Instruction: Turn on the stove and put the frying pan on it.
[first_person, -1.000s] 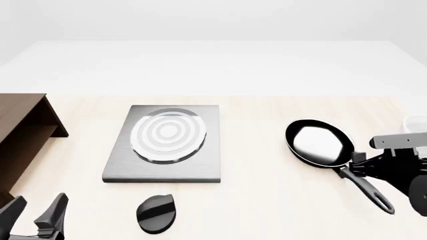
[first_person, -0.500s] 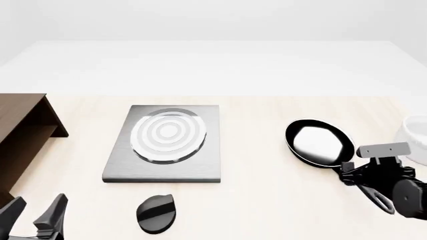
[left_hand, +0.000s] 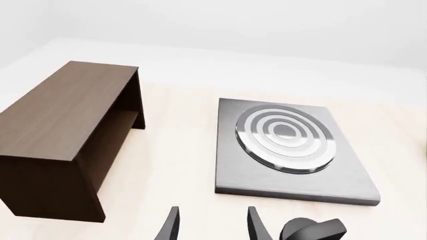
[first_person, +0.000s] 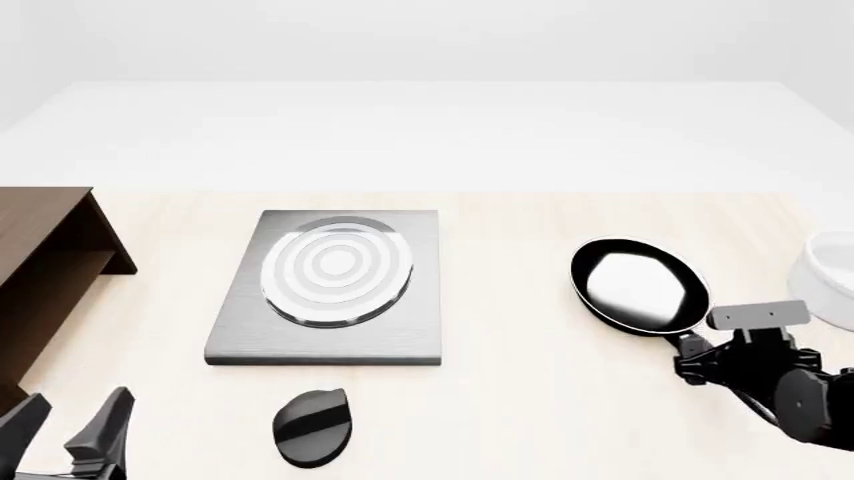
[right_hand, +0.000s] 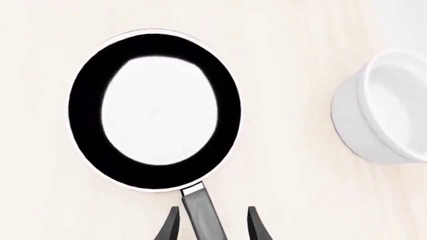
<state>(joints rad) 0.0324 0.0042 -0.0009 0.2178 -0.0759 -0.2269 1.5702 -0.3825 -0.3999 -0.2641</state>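
Main risk, as I read it: the grasp lands on the frying pan handle right at the bowl end, so once lifted the long handle gives the pan head little leverage but the grip is narrow and glossy; if the fingers close off-centre the pan could rotate or slip out on the way over to the stove. Second risk: the white bowl sits just right of the pan, near enough that a swing of the right arm could clip it. Third: the knob near the stove's front edge looks untouched, so the burner is likely not yet on; setting the pan down first would skip that step. Right end effector: fingers parted, straddling the handle just behind the pan rim in the right wrist view, with a gap visible on each side, so not clamped yet and I can't confirm contact. Left end effector: open, holding nothing, parked at the near left of the tabletop, knob just to its right, dark wooden cabinet further left. Pan rests flat on the tabletop, right of the stove and well apart from it.
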